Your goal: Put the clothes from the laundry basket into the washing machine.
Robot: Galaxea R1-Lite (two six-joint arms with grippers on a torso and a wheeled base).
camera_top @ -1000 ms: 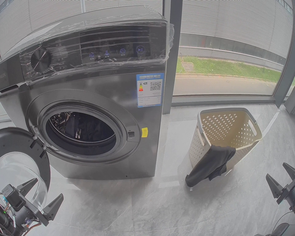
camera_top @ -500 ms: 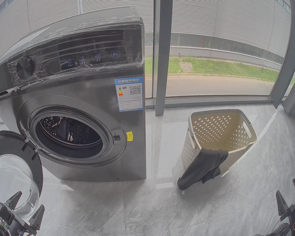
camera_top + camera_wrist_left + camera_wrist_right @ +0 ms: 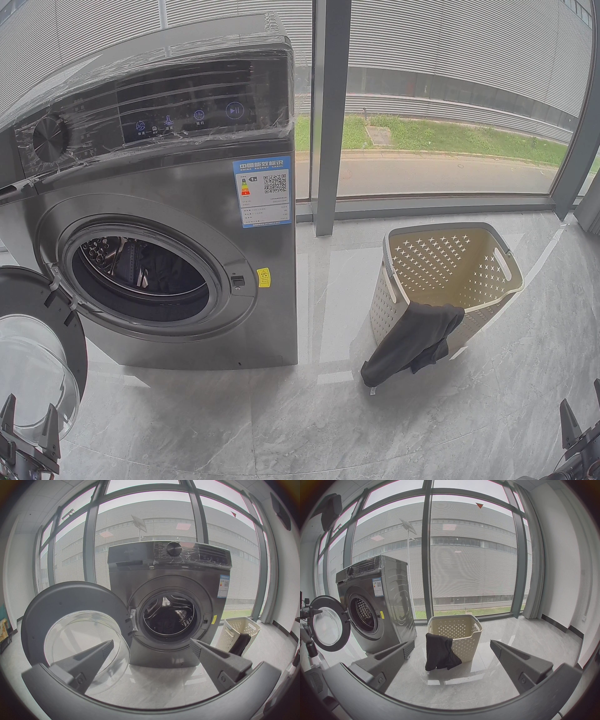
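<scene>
A grey front-loading washing machine (image 3: pixel 187 187) stands at the left with its round door (image 3: pixel 31 350) swung open. Something dark lies inside the drum (image 3: pixel 140 275). On the floor to the right stands a cream laundry basket (image 3: pixel 450 259), with a black garment (image 3: pixel 412 340) draped over its near rim and hanging down to the floor. My left gripper (image 3: pixel 31 403) is low beside the open door, open and holding nothing. My right gripper (image 3: pixel 581 400) is low at the right, short of the basket, and also open. From the right wrist, the garment (image 3: pixel 439 652) hangs between the open fingers, well beyond them.
A tall window with a dark pillar (image 3: pixel 325 119) runs behind the machine and basket. Pale tiled floor (image 3: pixel 300 412) lies open between me, the machine and the basket. The open door (image 3: pixel 78 623) juts out toward my left arm.
The head camera shifted, so the machine and basket sit further left in the picture. Both grippers have dropped toward the bottom edge, and the left one has turned.
</scene>
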